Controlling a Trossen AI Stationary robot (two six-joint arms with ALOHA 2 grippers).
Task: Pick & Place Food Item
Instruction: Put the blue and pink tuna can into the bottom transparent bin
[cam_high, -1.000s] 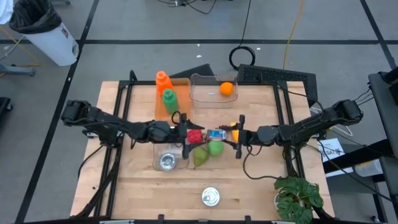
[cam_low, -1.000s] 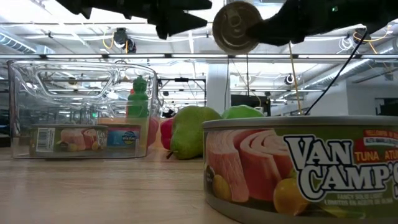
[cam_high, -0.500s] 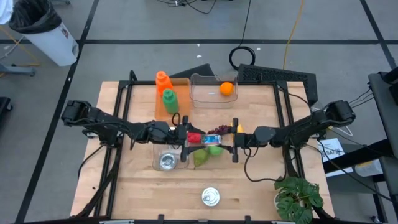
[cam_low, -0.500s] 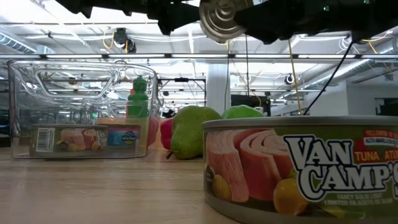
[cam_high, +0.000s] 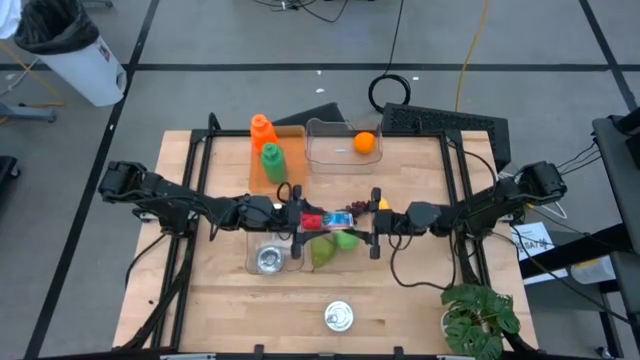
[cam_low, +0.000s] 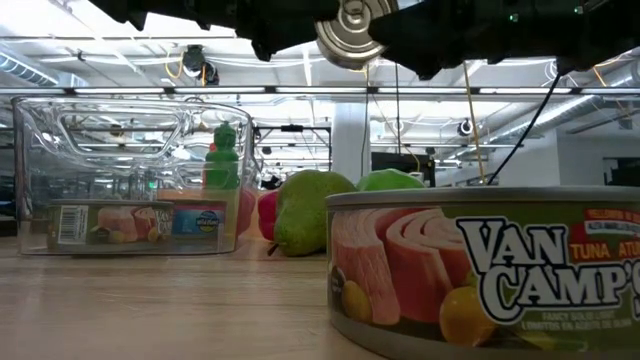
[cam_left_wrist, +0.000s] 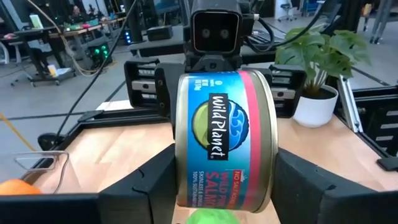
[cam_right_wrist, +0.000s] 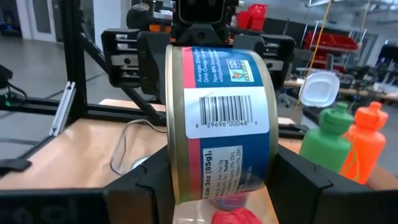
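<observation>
A salmon can (cam_high: 336, 218) with a red and blue label hangs on edge above the middle of the table, between my two grippers. They point level at each other. My left gripper (cam_high: 318, 220) comes from the table's left and my right gripper (cam_high: 354, 220) from the right, each shut on the can. The low view shows the can's silver end (cam_low: 346, 30) facing the near edge. In each wrist view the can (cam_left_wrist: 225, 140) (cam_right_wrist: 217, 118) fills the middle, with the other gripper behind it. My left gripper has the can's two flat ends (cam_left_wrist: 179, 174) between its two fingers (cam_left_wrist: 146, 186), on the half toward the table's left. The fingers lie level and come from the left. The can stands on edge, lifted clear of the table. My right gripper pinches the same two flat ends (cam_right_wrist: 171, 177) between its fingers (cam_right_wrist: 146, 186), on the half toward the table's right. The fingers lie level and come from the right. The can's label with the barcode (cam_right_wrist: 222, 115) faces this wrist.
Under the can lie a pear (cam_high: 320, 252), a green apple (cam_high: 346, 240) and a red fruit (cam_right_wrist: 233, 218). A clear box (cam_high: 268, 255) holds a tin. A tuna tin (cam_high: 339, 317) stands near the front edge. Bottles (cam_high: 268, 145), a bin with an orange (cam_high: 365, 142) and a plant (cam_high: 480, 320) stand around.
My right gripper has carried the can toward the table's left, in between the left gripper's fingers, and has tipped its wrist upward a little. In the low view the can has shifted left and slightly up. The left arm has stayed in place.
</observation>
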